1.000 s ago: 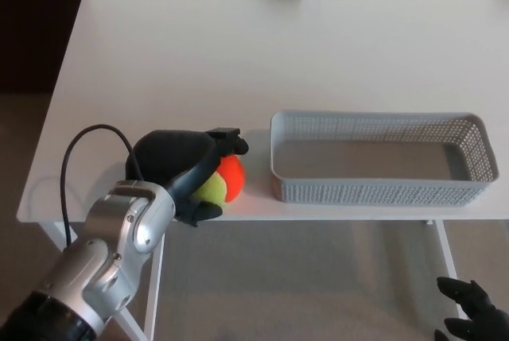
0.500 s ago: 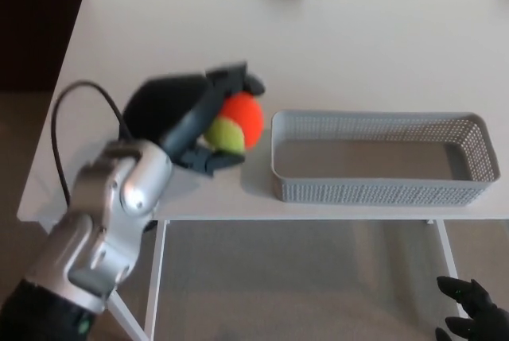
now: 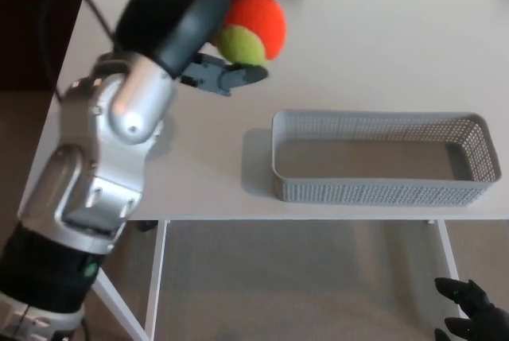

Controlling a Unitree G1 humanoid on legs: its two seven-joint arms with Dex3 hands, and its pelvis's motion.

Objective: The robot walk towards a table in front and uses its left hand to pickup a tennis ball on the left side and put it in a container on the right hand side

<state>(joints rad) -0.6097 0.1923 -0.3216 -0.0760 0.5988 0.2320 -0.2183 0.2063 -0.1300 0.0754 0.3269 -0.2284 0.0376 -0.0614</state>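
Nearest you, the right hand [image 3: 473, 313] is cut off at the lower right corner, but you can see it is open and empty. The basket [image 3: 382, 190] lies lengthwise left-to-right on the table [image 3: 382, 55]. Beyond its left end, the left hand [image 3: 191, 15] pinches the tennis ball [image 3: 254, 27] aloft, orange half facing up-right.

Ball [image 3: 253, 27] above table [image 3: 382, 55], left of container [image 3: 382, 191]

We see the left hand [image 3: 187, 15], clasped on the tennis ball [image 3: 254, 27], lifted off the near edge of the table [image 3: 382, 63], where the ball rested a second ago just left of the container [image 3: 382, 190]. Both now hang high over the tabletop, larger in view.
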